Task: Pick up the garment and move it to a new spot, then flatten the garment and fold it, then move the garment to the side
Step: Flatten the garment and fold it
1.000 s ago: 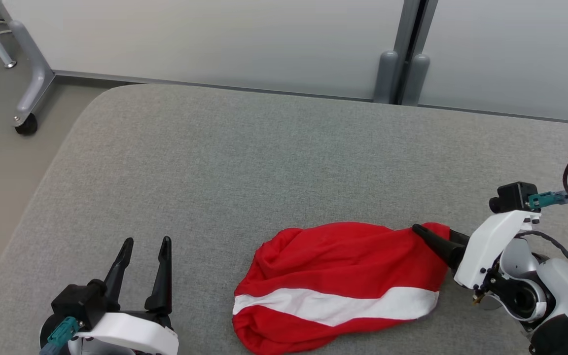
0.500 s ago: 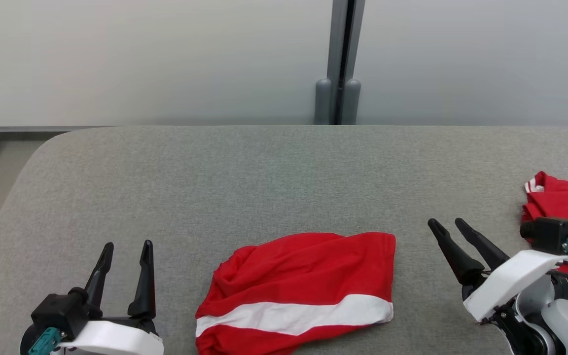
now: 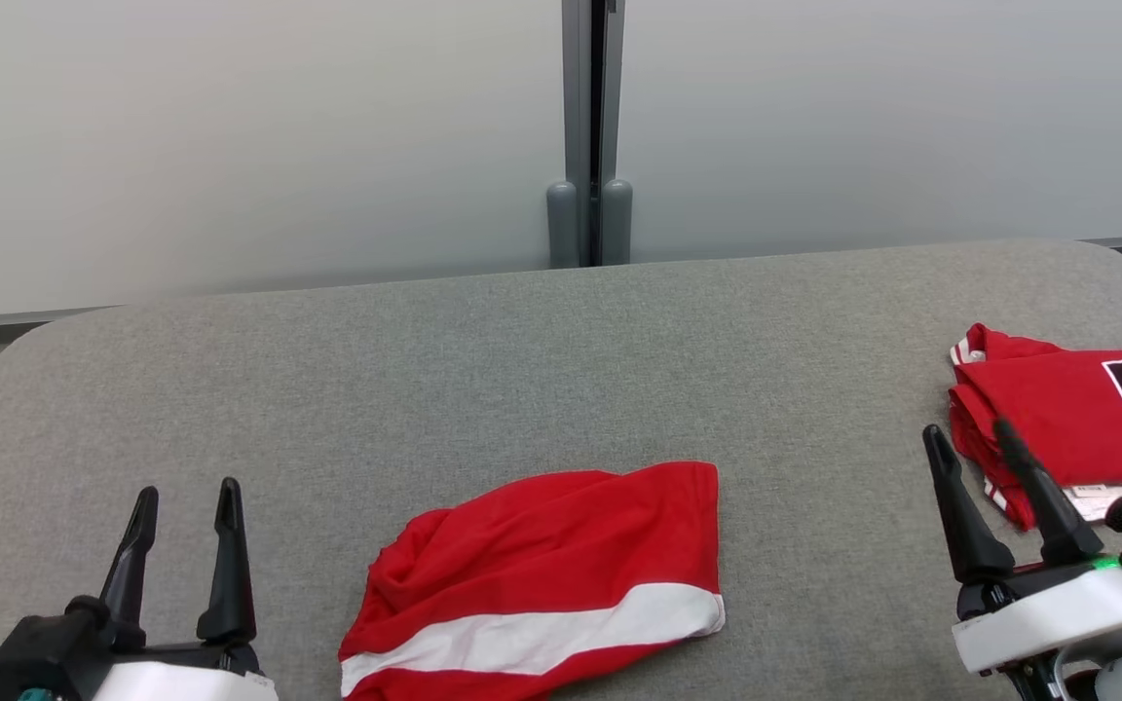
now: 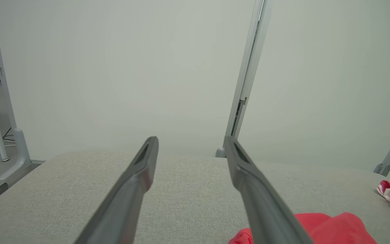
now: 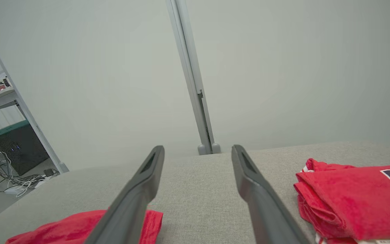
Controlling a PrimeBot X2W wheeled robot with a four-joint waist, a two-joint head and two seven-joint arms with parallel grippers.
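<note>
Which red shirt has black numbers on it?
The folded one on the right, next to the right gripper. The rumpled one in the middle has just a white stripe.

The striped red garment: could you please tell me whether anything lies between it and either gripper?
Nothing visible does. Bare grey cushion runs from the garment to the open left gripper and to the open right gripper. The folded red jersey lies on the right gripper's other side, away from the garment.

Grey fabric table (image 3: 522,341), pale wall panels (image 3: 230,127), grey post (image 3: 590,117), perhaps a computer (image 5: 19,149)
</note>
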